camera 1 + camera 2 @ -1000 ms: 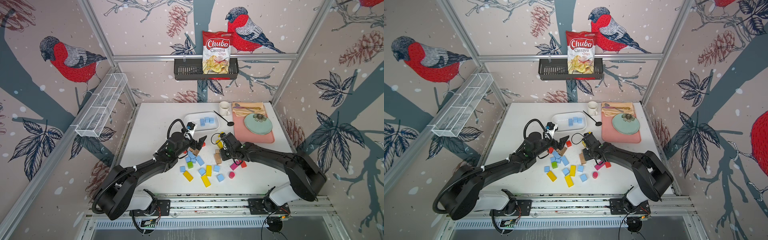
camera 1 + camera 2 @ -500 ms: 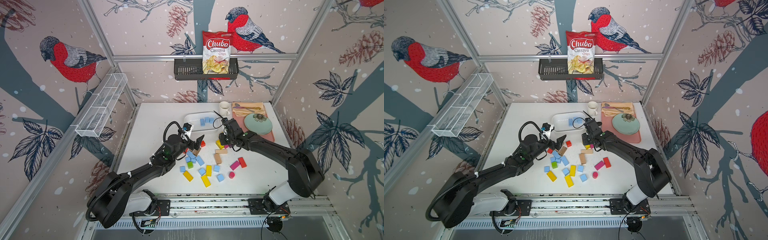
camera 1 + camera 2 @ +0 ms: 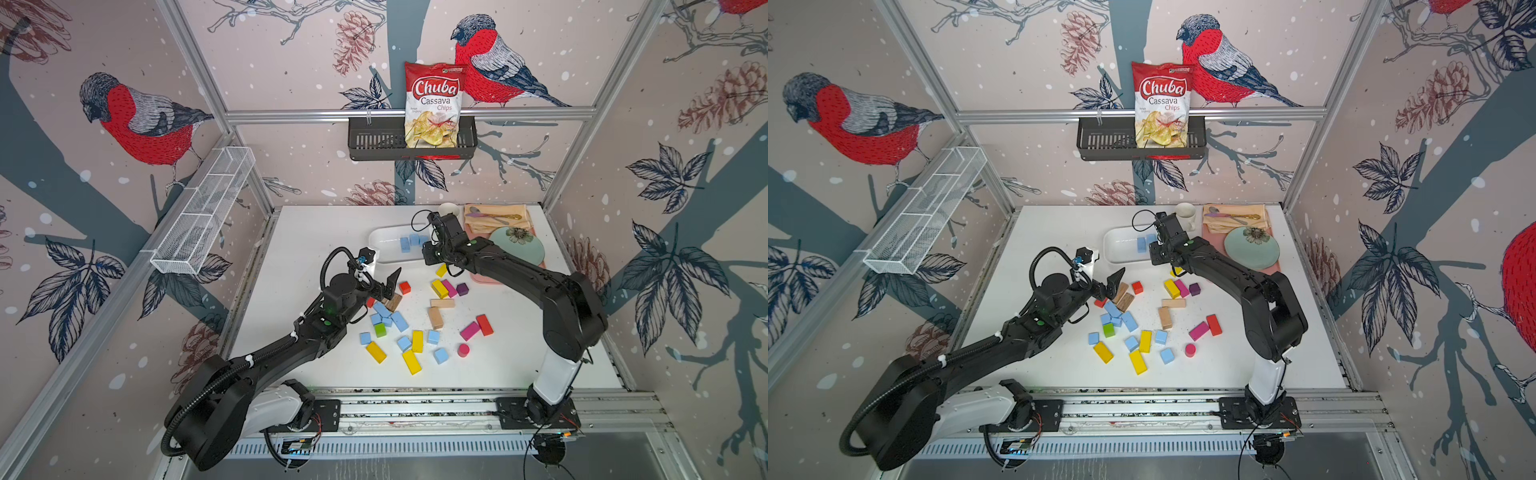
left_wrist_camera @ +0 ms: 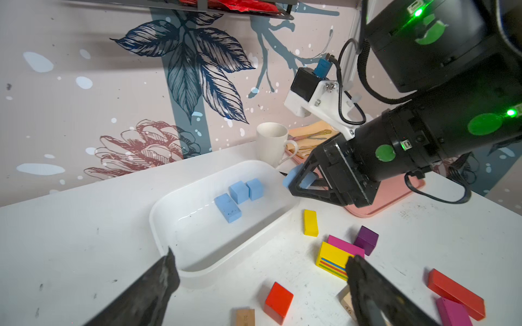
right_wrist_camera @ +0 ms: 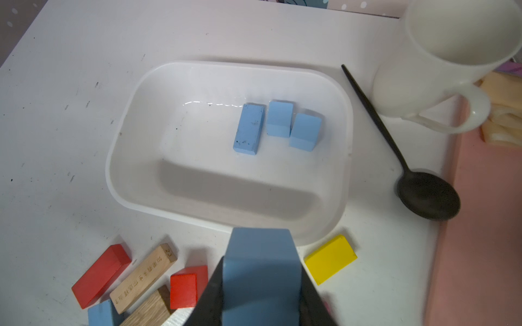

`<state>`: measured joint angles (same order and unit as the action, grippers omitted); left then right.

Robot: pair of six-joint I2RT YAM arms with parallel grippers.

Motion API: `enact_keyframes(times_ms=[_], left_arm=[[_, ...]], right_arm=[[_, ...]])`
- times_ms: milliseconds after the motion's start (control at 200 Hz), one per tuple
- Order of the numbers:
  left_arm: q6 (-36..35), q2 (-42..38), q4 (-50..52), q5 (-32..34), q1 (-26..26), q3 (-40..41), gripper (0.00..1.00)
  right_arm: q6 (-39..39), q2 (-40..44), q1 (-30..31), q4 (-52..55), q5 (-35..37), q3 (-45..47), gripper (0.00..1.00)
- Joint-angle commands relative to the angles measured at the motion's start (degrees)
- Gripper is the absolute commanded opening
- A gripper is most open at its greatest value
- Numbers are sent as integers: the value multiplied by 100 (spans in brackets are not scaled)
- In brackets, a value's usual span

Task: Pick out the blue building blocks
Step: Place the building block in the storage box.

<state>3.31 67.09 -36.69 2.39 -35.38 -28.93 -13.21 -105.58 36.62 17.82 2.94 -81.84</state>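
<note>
One blue block (image 5: 260,268) between right jaws, over rim of white tray (image 5: 124,180)

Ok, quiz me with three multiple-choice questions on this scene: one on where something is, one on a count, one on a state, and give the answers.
1. Where is the black spoon? A in the wall basket; B on the table beside the white dish; C inside the mug.
2. How many blue building blocks lie in the white dish? A one; B three; C five.
3. What state is the right gripper in? A open, empty; B shut on a yellow block; C shut on a blue block.
Answers: B, it lies on the table by the dish; B, three lie side by side; C, its jaws clamp the blue block.
</note>
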Motion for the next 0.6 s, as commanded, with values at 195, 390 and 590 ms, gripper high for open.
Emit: enact_keyframes(times_ms=[195, 390, 590], left_arm=[[116, -193, -111, 401, 13, 119, 96], [134, -268, -75, 484, 16, 159, 96], [161, -265, -73, 525, 22, 167, 96]], right_arm=[[186, -852, 2, 160, -222, -1083, 13], [198, -1506, 11, 317, -345, -1835, 14], [231, -2066, 59, 481, -355, -2536, 15]])
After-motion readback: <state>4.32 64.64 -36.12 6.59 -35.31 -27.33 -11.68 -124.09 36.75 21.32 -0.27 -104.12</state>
